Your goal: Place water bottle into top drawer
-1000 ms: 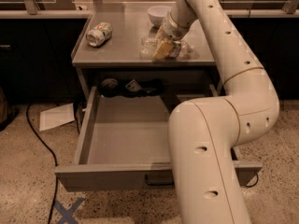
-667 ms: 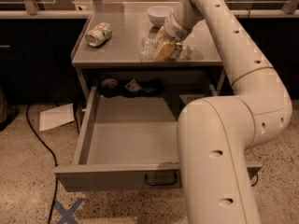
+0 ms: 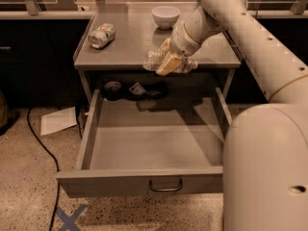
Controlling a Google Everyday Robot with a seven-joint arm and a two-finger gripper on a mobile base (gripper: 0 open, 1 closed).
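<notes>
We have gripper [image 3: 169, 64] closed around water bottle [image 3: 153, 59] upper centre, carry step underway; next we lower it into open top drawer [image 3: 110, 183] below.

Dented can [image 3: 102, 35] at the table [image 3: 130, 44] left, white bowl [image 3: 165, 16] behind it — paper [image 3: 57, 121] on the floor [image 3: 29, 186].

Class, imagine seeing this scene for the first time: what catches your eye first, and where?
The big white arm fills the right side, its gripper clamped on the water bottle at the front edge of the table. Below, the top drawer stands pulled wide open. A dented can and a white bowl sit farther back.
</notes>
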